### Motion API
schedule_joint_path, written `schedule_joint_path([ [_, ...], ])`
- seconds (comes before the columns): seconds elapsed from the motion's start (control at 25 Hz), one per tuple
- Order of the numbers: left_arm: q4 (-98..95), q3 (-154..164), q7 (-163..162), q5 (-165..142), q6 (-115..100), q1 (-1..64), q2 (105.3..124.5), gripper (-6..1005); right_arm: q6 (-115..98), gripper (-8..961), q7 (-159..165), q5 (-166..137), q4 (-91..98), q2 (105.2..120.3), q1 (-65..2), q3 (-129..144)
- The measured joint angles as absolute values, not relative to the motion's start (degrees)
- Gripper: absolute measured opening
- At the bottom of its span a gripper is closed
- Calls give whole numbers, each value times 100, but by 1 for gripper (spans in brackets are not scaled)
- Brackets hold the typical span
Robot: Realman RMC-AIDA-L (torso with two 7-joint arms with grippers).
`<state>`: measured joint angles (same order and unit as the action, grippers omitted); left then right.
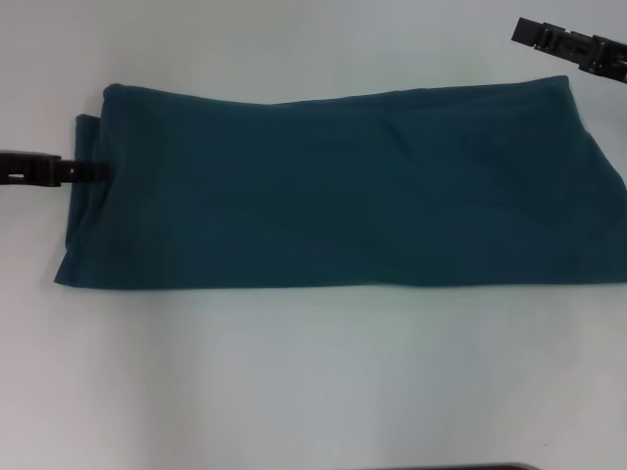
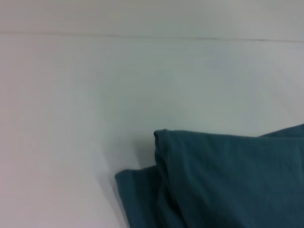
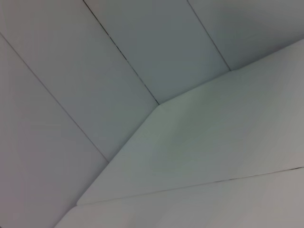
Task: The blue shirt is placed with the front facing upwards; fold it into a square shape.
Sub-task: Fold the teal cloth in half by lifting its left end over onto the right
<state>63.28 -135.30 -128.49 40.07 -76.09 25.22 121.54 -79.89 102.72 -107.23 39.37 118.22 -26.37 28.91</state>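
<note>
The blue shirt (image 1: 333,191) lies on the white table (image 1: 313,372) as a long, folded band that runs from left to right. Its lettering and collar are hidden. My left gripper (image 1: 90,171) reaches in from the left and its tip meets the shirt's left end, about halfway across the band's width. The left wrist view shows the layered corner of the shirt (image 2: 228,180). My right gripper (image 1: 573,44) is at the far right, just beyond the shirt's far right corner and apart from it.
The right wrist view shows only a corner of the white table (image 3: 213,137) and the pale panels beyond it. A dark edge (image 1: 480,467) shows at the front of the table in the head view.
</note>
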Motion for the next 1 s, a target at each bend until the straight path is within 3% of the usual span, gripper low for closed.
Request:
schedule_joint_path([
  [0.52, 6314, -13399, -13637, 2820, -7853, 3217, 12291, 796, -8004, 710, 10275, -10660, 3937, 11786, -2627, 2891],
  [1.0, 6166, -13390, -13892, 2576, -7770, 3350, 12277, 797, -8033, 711, 10274, -10651, 3938, 11777, -2571, 2876],
])
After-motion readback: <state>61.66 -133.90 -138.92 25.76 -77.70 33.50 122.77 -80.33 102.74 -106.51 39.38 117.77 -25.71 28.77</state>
